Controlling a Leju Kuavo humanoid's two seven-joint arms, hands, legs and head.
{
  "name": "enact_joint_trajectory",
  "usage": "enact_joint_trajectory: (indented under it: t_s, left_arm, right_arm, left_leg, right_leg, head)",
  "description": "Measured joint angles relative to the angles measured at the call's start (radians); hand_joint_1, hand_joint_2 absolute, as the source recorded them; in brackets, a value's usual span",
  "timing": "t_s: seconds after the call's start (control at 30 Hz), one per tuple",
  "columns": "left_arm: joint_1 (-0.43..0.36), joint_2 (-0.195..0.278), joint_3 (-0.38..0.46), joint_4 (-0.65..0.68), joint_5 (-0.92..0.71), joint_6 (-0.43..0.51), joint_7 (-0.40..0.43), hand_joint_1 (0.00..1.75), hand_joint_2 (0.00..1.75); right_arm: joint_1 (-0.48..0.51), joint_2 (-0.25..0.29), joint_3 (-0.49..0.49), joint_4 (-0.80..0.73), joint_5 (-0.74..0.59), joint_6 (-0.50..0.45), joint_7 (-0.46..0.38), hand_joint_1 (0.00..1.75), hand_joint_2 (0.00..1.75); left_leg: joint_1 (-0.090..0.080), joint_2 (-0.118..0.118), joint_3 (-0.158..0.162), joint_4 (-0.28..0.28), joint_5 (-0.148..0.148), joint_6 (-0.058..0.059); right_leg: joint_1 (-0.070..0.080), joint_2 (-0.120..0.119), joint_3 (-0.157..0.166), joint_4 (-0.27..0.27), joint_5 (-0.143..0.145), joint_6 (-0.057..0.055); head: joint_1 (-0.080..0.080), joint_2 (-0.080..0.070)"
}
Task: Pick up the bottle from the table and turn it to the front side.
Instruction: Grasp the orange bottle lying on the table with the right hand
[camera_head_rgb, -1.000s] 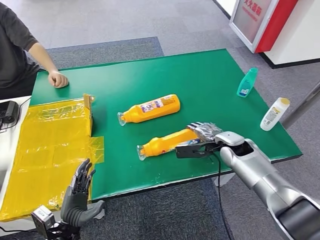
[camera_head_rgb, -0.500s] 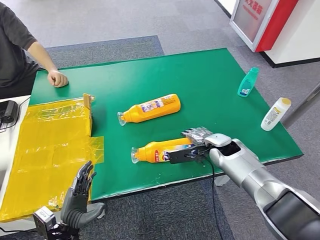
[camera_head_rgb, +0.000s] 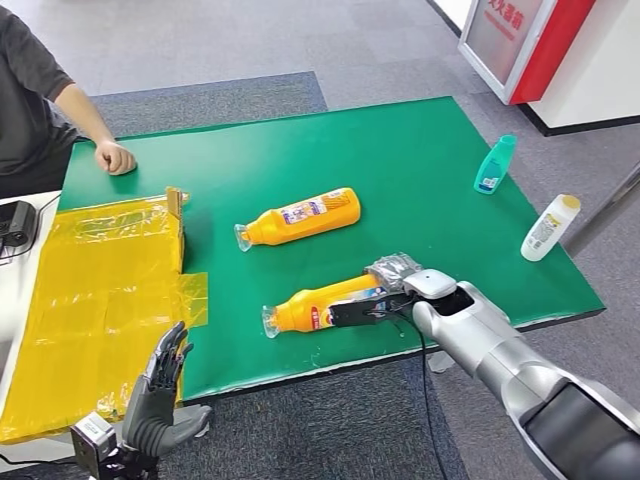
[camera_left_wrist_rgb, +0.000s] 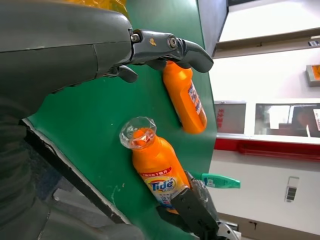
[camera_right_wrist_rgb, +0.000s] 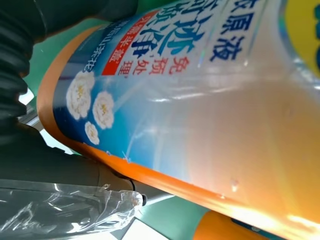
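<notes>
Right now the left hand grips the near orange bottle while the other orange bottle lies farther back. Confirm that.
Wrong hand. In the head view the right hand grips the near orange bottle; the left hand hangs open off the table. The other orange bottle does lie farther back.

The held orange bottle (camera_head_rgb: 324, 305) was glossy plastic with a clear faceted cap and a shiny printed label. The bench (camera_head_rgb: 392, 160) wore a matt green covering. The right robot hand (camera_head_rgb: 389, 285) had crinkled clear film over it. Yellow sheeting (camera_head_rgb: 90, 300) looked glossy, wrinkled.
</notes>
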Motion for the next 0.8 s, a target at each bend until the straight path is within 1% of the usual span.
enact_joint_trajectory:
  t_s: [0.13,0.23,0.33,0.4,0.5,0.57,0.67,0.8]
  left_arm:
    - [0.002,-0.001,0.001,0.000,-0.010,0.000,0.000,0.00,1.75]
    - [0.012,-0.006,0.013,-0.003,-0.022,-0.001,0.000,0.00,1.75]
    - [0.035,-0.020,0.044,-0.018,-0.038,-0.010,0.000,0.00,1.75]
    - [0.055,-0.034,0.073,-0.038,-0.051,-0.023,0.000,0.00,1.75]
    - [0.088,-0.068,0.127,-0.077,-0.066,-0.053,0.003,0.00,1.75]
    - [0.109,-0.100,0.170,-0.106,-0.071,-0.081,0.009,0.00,1.75]
    - [0.132,-0.149,0.235,-0.145,-0.071,-0.124,0.037,0.00,1.75]
    - [0.152,-0.215,0.315,-0.180,-0.043,-0.193,0.107,0.00,1.75]
  right_arm:
    - [0.005,0.001,-0.001,-0.007,0.002,-0.028,0.003,1.75,1.75]
    - [0.034,-0.001,-0.014,-0.059,0.006,-0.058,0.026,1.75,1.75]
    - [0.103,-0.007,-0.052,-0.174,0.016,-0.079,0.055,1.75,1.75]
    - [0.169,-0.013,-0.095,-0.286,0.028,-0.097,0.070,1.75,1.75]
    - [0.288,-0.012,-0.174,-0.476,0.077,-0.135,0.077,1.75,1.75]
    - [0.367,0.003,-0.227,-0.602,0.124,-0.158,0.073,1.75,1.75]
    - [0.461,0.037,-0.287,-0.754,0.174,-0.180,0.061,1.75,1.75]
    - [0.541,0.096,-0.342,-0.883,0.220,-0.231,0.023,1.75,1.75]
  left_leg:
    - [0.000,0.000,0.000,0.000,0.000,0.000]
    - [0.000,0.000,0.000,0.000,0.000,0.000]
    - [0.000,0.000,-0.003,0.000,0.000,0.000]
    - [0.000,0.000,-0.004,0.000,0.000,0.000]
    - [0.000,-0.001,-0.008,0.000,0.000,0.000]
    - [0.000,-0.001,-0.010,0.000,-0.001,0.000]
    - [0.000,-0.002,-0.012,0.000,-0.001,0.000]
    - [0.000,-0.002,-0.013,0.000,-0.002,0.000]
  right_leg:
    - [0.000,0.000,0.000,0.000,0.000,0.000]
    - [0.000,0.000,-0.001,0.000,0.000,0.000]
    - [0.000,0.000,-0.002,0.000,0.000,0.000]
    - [0.000,0.000,-0.004,0.000,-0.001,0.000]
    - [0.000,-0.001,-0.007,0.000,-0.002,0.000]
    - [0.000,-0.002,-0.009,0.000,-0.002,0.000]
    - [0.000,-0.002,-0.011,0.000,-0.003,0.001]
    - [0.000,-0.002,-0.011,0.000,-0.003,0.001]
  head:
    - [0.000,0.000]
    - [0.000,0.000]
    - [0.000,0.000]
    - [0.000,0.000]
    - [0.000,0.000]
    - [0.000,0.000]
    - [0.000,0.000]
    - [0.000,0.000]
